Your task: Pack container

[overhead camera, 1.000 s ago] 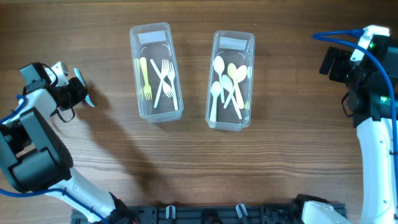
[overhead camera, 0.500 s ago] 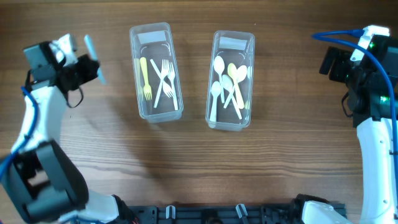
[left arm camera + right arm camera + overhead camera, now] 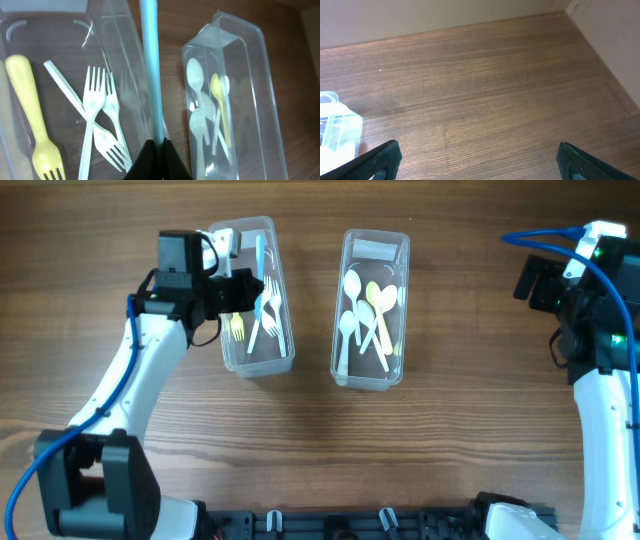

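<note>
Left claw: my left claw (image 3: 245,288) (image 3: 159,150) is pinched tight on the near end of a light blue plastic utensil handle (image 3: 260,260) (image 3: 150,65), the two black fingers meeting around it.

Blue utensil: the handle runs straight away from my fingers toward the far end of the scene. Its working end is hidden below my grip, so I cannot tell whether it is a fork or a spoon.

Where it is: the handle hangs over the right side of the left clear plastic container (image 3: 243,225) (image 3: 50,40). I cannot tell if it touches the wall.

Left container: white plastic forks (image 3: 268,310) (image 3: 95,115) lie crossed on its floor. One yellow plastic fork (image 3: 233,305) (image 3: 32,110) lies along its left side, tines toward the near end.

Right container: the right clear plastic container (image 3: 405,300) (image 3: 250,75) stands just beside the left one, a strip of table between them. It holds white plastic spoons (image 3: 347,330) (image 3: 195,75) and one yellow plastic spoon (image 3: 375,300) (image 3: 216,85), piled loosely.

Right claw: my right claw (image 3: 535,280) (image 3: 480,157) is at the far right edge, well apart from both containers. Its fingers are spread wide with nothing between them.

Table: the brown wooden table (image 3: 300,460) (image 3: 470,75) carries both containers.
</note>
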`<control>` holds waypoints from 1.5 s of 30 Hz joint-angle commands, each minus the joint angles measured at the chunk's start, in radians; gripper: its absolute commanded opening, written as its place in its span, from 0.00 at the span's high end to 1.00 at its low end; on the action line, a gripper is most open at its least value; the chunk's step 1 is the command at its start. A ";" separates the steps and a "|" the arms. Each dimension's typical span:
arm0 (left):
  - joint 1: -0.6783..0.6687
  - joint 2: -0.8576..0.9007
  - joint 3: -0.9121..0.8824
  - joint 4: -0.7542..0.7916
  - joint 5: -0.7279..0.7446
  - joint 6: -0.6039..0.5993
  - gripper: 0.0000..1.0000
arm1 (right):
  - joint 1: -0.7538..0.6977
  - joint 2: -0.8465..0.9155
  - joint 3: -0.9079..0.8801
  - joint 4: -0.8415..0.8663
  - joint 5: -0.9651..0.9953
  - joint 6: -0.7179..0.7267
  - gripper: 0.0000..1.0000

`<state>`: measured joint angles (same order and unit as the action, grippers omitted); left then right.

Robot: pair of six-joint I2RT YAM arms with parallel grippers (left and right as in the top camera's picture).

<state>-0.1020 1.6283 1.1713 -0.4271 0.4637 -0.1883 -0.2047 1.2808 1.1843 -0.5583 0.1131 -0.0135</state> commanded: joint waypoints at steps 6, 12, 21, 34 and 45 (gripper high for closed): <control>0.000 0.015 0.011 -0.012 -0.124 -0.093 0.81 | 0.000 0.005 0.003 0.003 0.002 -0.010 0.00; 0.000 0.014 0.011 0.031 -0.089 -0.092 0.00 | 0.000 0.005 0.003 0.003 0.002 -0.010 0.00; 0.078 -0.109 0.012 0.172 -0.125 -0.012 0.01 | 0.000 0.005 0.003 0.003 0.002 -0.010 0.00; 0.251 -0.186 0.012 0.116 -0.253 0.031 0.00 | 0.000 0.005 0.003 0.003 0.002 -0.010 0.00; 0.251 -0.186 0.012 0.116 -0.253 0.031 0.00 | 0.000 0.005 0.003 0.003 0.002 -0.011 0.00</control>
<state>0.1444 1.4494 1.1717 -0.3115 0.2207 -0.1768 -0.2047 1.2808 1.1843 -0.5587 0.1131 -0.0135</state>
